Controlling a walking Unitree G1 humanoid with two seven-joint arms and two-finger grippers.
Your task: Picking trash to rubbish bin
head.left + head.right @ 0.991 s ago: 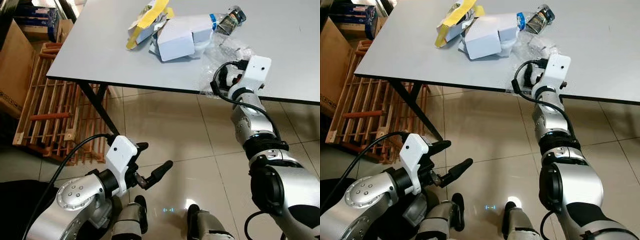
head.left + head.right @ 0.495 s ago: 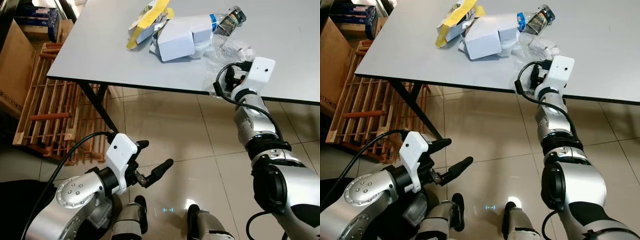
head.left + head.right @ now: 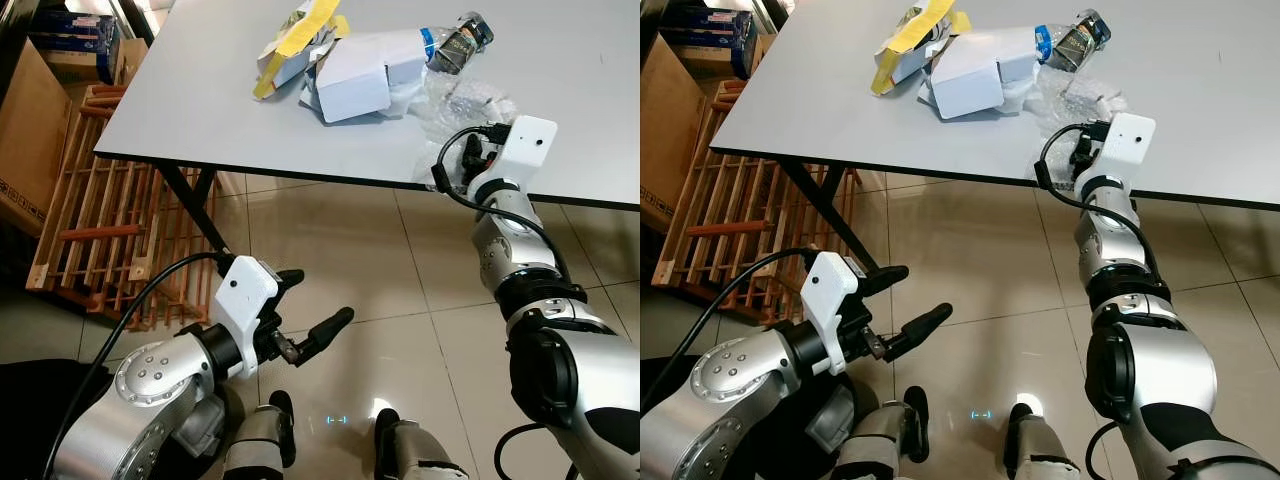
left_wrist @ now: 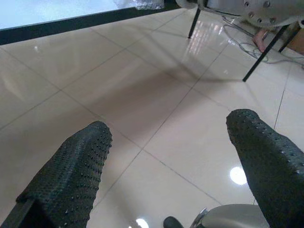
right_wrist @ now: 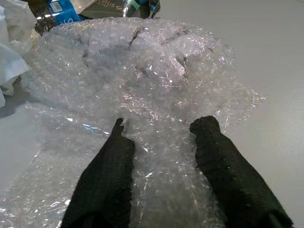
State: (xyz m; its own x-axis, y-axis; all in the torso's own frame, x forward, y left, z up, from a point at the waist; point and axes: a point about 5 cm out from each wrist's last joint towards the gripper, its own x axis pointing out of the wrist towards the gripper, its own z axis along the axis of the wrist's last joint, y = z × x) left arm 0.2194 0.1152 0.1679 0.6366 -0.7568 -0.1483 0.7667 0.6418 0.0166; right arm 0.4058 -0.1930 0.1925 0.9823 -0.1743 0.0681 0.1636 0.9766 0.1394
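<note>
Grey table (image 3: 200, 90) carries the litter. Right gripper (image 5: 161, 142) has advanced along its edge — fingers parted over bubble wrap (image 5: 142, 76), grasp imminent. Left gripper (image 3: 310, 310) idle, spread.

Bottle label (image 5: 114, 4): a few pale letters on a dark band, seen in the right wrist view; they look like "…VIUS", but the start is cut off and the reading is unsure.
Blue patch beside it (image 5: 61, 9): a small white barcode with fine print below, too small to read.
Cardboard box (image 3: 20, 150) at the robot's far left: a line of dark print along its lower edge, too blurred to read.
Blue carton (image 3: 75, 30) on the shelf behind the table's corner: pale markings, not legible.
White box (image 3: 352, 76) on the table: no print can be made out.
</note>
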